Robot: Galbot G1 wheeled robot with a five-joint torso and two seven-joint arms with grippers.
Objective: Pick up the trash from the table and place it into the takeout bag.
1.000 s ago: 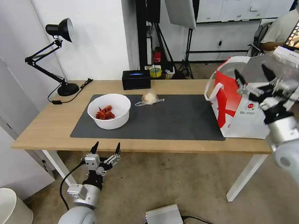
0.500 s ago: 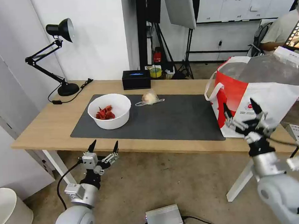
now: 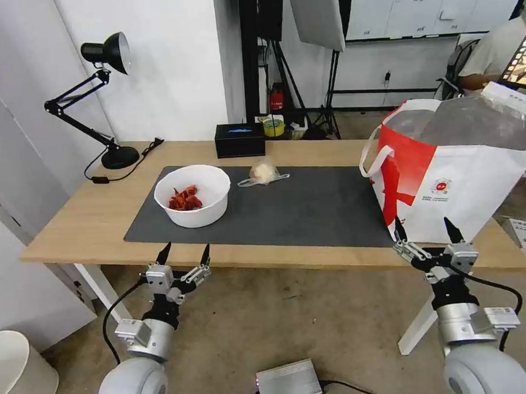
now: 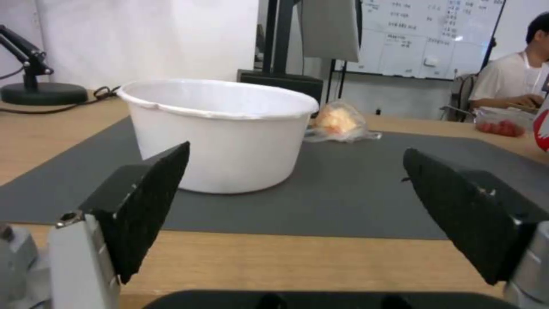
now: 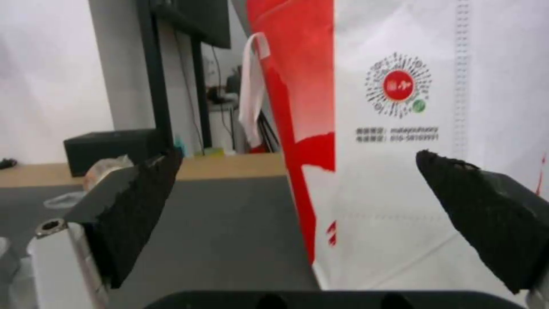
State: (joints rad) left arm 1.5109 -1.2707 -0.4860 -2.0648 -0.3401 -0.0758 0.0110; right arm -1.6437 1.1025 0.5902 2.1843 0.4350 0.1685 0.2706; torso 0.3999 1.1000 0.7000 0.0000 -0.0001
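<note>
Light-wood table (image 3: 88,221): white bowl (image 3: 193,195) and clear bag (image 3: 264,172) remain outside takeout bag (image 3: 450,181). Left gripper (image 3: 184,255) and right gripper (image 3: 424,228) empty, spread, before near edge. Next probably: bowl pickup.

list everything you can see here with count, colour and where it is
white bowl: 1, white with red shells inside, left part of the grey mat
clear bag: 1, clear with beige lump, back edge of the mat
takeout bag: 1, white and red, foil-lined, right end of the table
grey mat: 1, dark grey, middle of the table
table: 1, light wood, white legs
black box: 1, black, back edge of the table
desk lamp: 1, black, back left corner
left gripper: 1, jaws open, before the table's near edge
right gripper: 1, jaws open, low before the takeout bag
</note>
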